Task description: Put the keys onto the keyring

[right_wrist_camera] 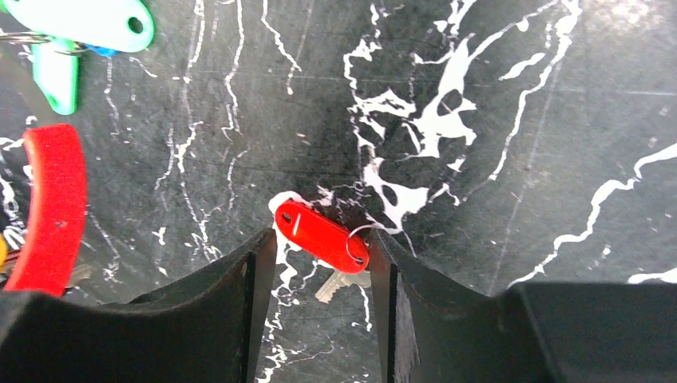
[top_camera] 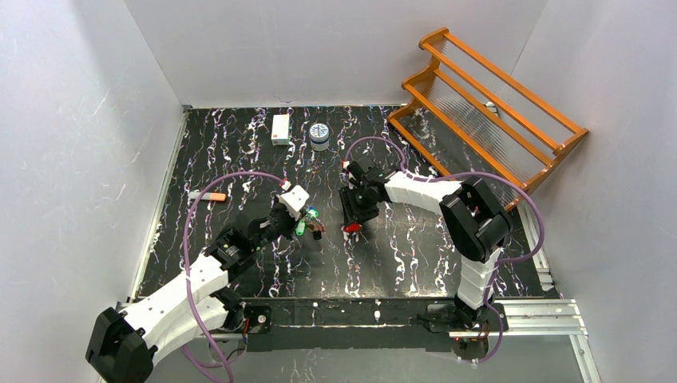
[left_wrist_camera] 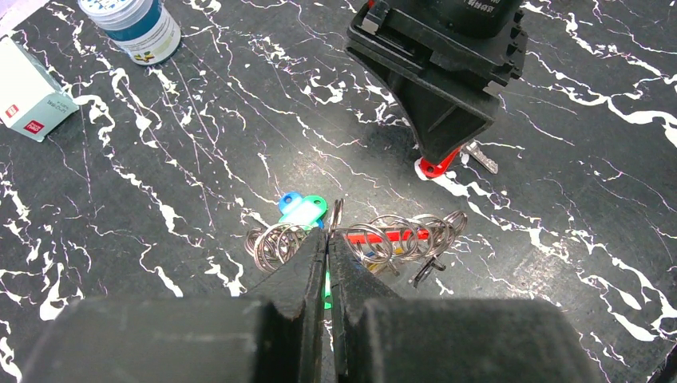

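Black marbled tabletop (top_camera: 399,263): the keyring (left_wrist_camera: 391,235) is pinched in the closed left gripper (left_wrist_camera: 327,237), and a red-tagged key (right_wrist_camera: 315,233) is straddled by the parted right gripper (right_wrist_camera: 322,243).

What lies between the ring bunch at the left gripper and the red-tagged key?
Only bare tabletop, seen in the left wrist view, separates the ring bunch from the red-tagged key under the right gripper.

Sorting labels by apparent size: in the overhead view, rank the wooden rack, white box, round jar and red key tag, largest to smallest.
1. wooden rack, by far.
2. white box and round jar: they look about alike, so no ranking between them.
3. red key tag, smallest.
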`<move>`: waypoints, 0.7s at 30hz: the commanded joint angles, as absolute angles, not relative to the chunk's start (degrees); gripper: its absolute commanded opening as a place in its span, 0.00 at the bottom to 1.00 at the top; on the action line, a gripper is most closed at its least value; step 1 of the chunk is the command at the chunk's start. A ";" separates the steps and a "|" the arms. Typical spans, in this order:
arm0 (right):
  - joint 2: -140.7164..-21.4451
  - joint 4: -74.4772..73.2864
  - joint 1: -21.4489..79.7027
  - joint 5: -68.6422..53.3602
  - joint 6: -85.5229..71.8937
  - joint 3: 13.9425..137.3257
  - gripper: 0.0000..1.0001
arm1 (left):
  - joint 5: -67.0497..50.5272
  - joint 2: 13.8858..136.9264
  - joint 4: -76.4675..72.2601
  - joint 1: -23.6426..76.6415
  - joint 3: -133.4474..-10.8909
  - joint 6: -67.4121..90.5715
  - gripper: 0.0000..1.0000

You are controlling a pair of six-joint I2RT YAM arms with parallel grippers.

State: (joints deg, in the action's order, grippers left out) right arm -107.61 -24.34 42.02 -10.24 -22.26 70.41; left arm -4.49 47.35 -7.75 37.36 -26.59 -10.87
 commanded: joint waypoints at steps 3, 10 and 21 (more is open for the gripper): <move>-103.43 -27.89 43.34 -0.77 -18.79 71.10 0.53 | -5.01 46.31 -10.63 37.76 -25.66 -10.49 0.00; -101.01 -26.54 43.33 1.41 -17.93 69.33 0.36 | -5.35 46.83 -11.22 37.68 -25.33 -10.00 0.00; -105.19 -27.55 43.33 -3.20 -19.68 71.62 0.56 | -5.97 47.65 -11.87 37.71 -25.22 -9.25 0.00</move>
State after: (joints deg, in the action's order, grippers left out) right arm -103.22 -27.07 42.94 -1.52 -18.96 69.97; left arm -5.17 47.59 -9.96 37.36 -25.65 -9.78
